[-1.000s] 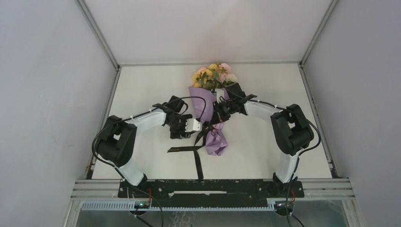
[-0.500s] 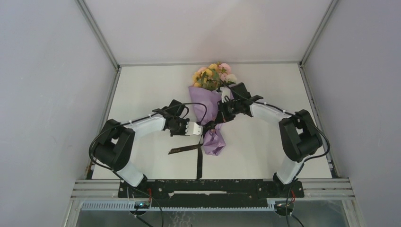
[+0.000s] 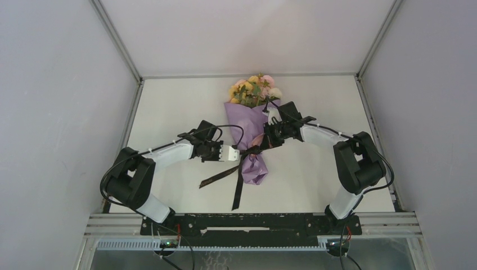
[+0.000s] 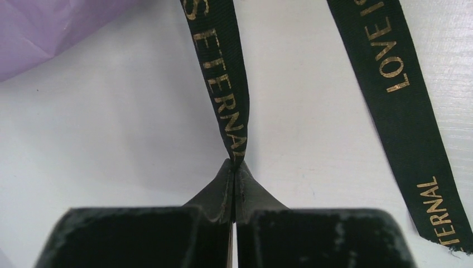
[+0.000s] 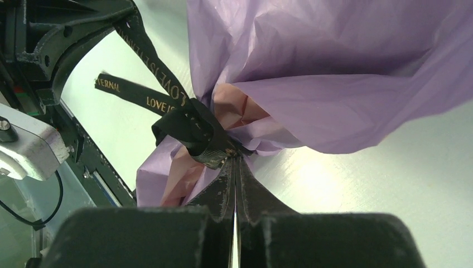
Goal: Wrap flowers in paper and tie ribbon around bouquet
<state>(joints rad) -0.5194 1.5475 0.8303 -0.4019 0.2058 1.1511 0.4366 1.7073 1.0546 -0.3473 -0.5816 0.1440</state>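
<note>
Both the left arm and the right arm reach inward, elbows out, to the bouquet, which lies on the table with its long axis pointing away from the bases and the flowers at the far end. The ribbon crosses its narrow waist. The left gripper is closed on one strand just left of the waist and the right gripper is closed on the bunched ribbon at its right, so tightening probably needs pulls apart, across that axis.
</note>
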